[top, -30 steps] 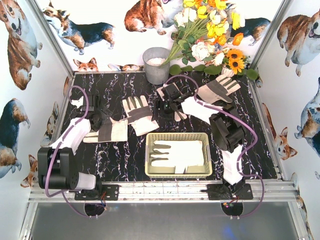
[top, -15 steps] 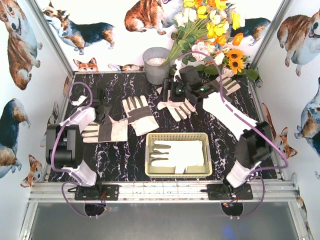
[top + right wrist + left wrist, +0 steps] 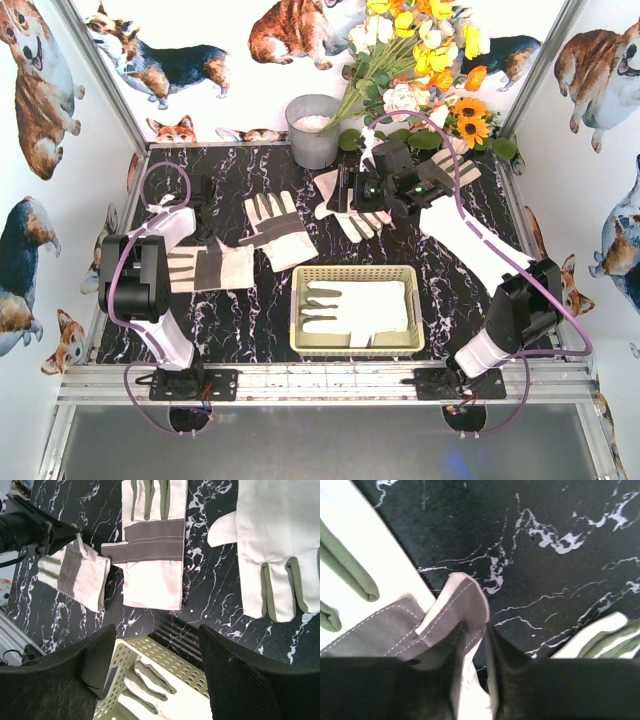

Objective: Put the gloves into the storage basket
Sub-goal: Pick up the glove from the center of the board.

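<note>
Our left gripper (image 3: 476,630) has just closed. Its jaws, wide 1 second ago, now pinch a raised fold of the grey patch on the leftmost glove (image 3: 455,597). This glove lies on the table (image 3: 250,320), well apart from the storage basket (image 3: 298,312). The bite looks thin, but the view is too close to be sure. The right gripper (image 3: 157,647) is released and empty, and has risen up and away from the glove it was at. 1 flat glove (image 3: 355,308) already lies in the basket. We judge the first pick secured; the lift comes next.
</note>
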Tool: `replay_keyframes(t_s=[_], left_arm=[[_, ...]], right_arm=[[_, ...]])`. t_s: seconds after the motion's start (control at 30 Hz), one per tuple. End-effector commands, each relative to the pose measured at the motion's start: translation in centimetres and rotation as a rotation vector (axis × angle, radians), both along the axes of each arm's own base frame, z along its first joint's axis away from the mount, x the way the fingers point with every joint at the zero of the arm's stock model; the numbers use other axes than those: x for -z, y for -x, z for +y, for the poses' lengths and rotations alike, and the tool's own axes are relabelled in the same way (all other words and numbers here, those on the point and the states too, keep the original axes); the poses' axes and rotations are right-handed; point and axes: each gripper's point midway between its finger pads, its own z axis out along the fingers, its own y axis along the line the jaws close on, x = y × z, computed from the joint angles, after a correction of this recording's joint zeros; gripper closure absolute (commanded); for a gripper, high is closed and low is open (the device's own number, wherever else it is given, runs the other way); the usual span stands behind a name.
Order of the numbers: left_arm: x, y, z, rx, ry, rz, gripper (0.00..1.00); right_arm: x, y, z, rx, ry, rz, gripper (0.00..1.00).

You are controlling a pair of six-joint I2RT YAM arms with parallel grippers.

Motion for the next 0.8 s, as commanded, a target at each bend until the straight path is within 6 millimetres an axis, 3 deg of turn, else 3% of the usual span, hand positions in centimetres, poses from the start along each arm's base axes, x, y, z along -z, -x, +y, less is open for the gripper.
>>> replay_keyframes(t_s=[0.0,0.03,0.23,0.37,0.57,0.77], left_arm=[[-1.7,0.7,1.4,0.009,-0.085,0.036,0.96],[-2.2,0.9,1.6,0.018,-0.102,0.039,1.0],[-7.0,3.3,2.4,0.108,-0.187,-0.03,1.0],[-10.1,4.9,1.2,0.208,-0.165,-0.117,1.0],[-15.6,6.1,-1.9,0.306,-0.052,-0.262,1.0],[-21.6,4.0,-7.5,0.462,0.147,-0.517,1.0]], right_arm=[[-3.8,-0.8,-0.6,0.018,-0.053,-0.112,0.31],[-4.1,-0.8,-0.6,0.019,-0.059,-0.119,0.31],[-7.2,-0.5,-1.0,-0.015,-0.098,-0.209,0.3],[-8.4,0.3,-0.8,-0.038,-0.128,-0.233,0.28],[-9.3,2.4,1.7,-0.205,-0.234,-0.206,0.26],[-10.2,2.1,3.7,-0.21,-0.353,-0.139,0.23]])
